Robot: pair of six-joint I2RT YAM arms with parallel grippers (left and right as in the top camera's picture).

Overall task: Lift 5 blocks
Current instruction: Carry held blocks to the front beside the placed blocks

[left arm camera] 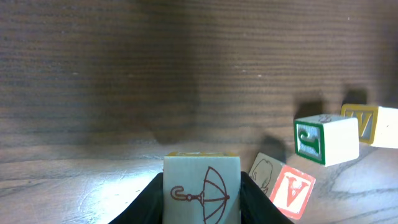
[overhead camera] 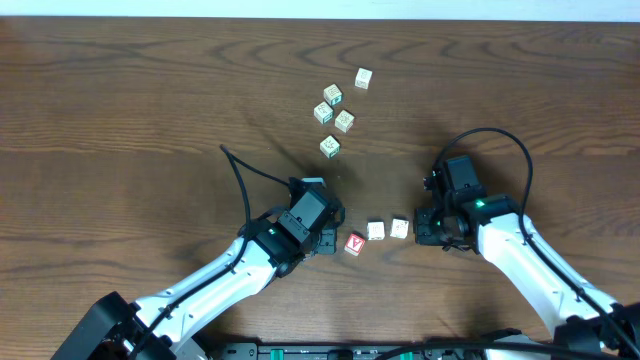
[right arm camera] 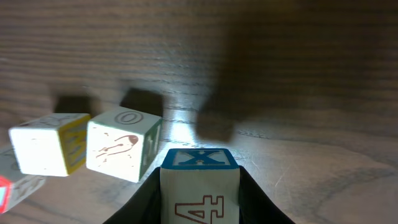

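Observation:
My left gripper (left arm camera: 202, 194) is shut on a cream block (left arm camera: 202, 186) with a red umbrella print. Just right of it, the red block (left arm camera: 291, 191) with a white A leans on the table. My right gripper (right arm camera: 200, 193) is shut on a white block (right arm camera: 200, 183) with a blue X face and a red 4. To its left stand two cream blocks (right arm camera: 123, 150) (right arm camera: 50, 151). From overhead, the left gripper (overhead camera: 328, 235) and right gripper (overhead camera: 432, 228) flank the red block (overhead camera: 354, 242) and the two cream blocks (overhead camera: 376, 231) (overhead camera: 400, 228). Both held blocks are hidden there.
Several pale cubes with green or tan prints (overhead camera: 333, 112) cluster on the brown wooden table (overhead camera: 120, 120), farther back than the grippers. The left arm's black cable (overhead camera: 245, 185) arcs over the tabletop. The right arm's cable (overhead camera: 500, 140) loops behind it.

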